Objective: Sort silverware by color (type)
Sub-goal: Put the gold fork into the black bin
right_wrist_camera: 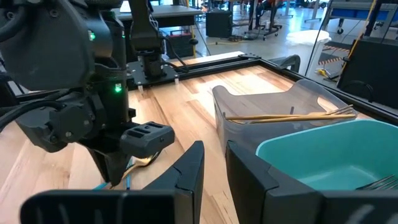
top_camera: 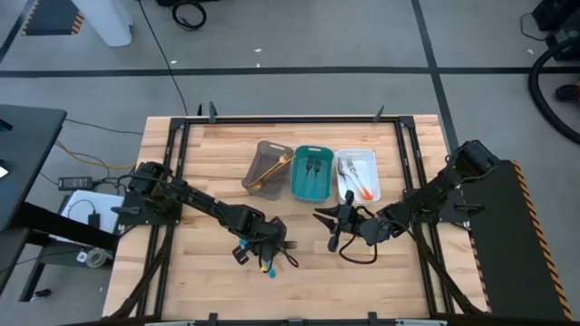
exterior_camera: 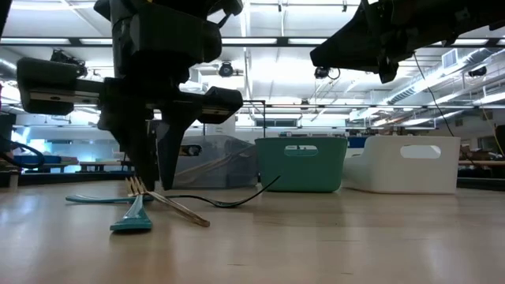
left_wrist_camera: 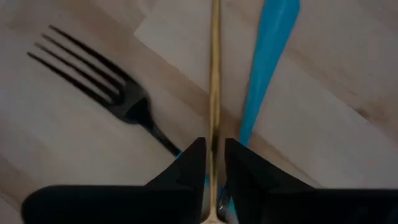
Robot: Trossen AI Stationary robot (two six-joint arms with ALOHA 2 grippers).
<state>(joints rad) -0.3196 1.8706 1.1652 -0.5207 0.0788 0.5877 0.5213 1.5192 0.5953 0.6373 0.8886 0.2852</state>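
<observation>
Low in the middle of the overhead frame, the left gripper (top_camera: 263, 246) stands point-down on the table (top_camera: 208, 281), its fingers (left_wrist_camera: 193, 163) nearly together with a gold piece (left_wrist_camera: 215, 81) running between them; whether they truly pinch it I cannot tell. A blue-handled dark fork (left_wrist_camera: 102, 93) lies just beside it. Right of centre the right gripper (top_camera: 333, 226) hovers, fingers slightly parted around nothing. Above stand the grey-brown tray (top_camera: 256, 163) holding gold pieces, the teal tray (top_camera: 296, 181) and the white tray (top_camera: 372, 161).

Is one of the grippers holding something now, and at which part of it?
The left gripper has a gold utensil between its fingers, at the thin handle. The right gripper holds nothing.
</observation>
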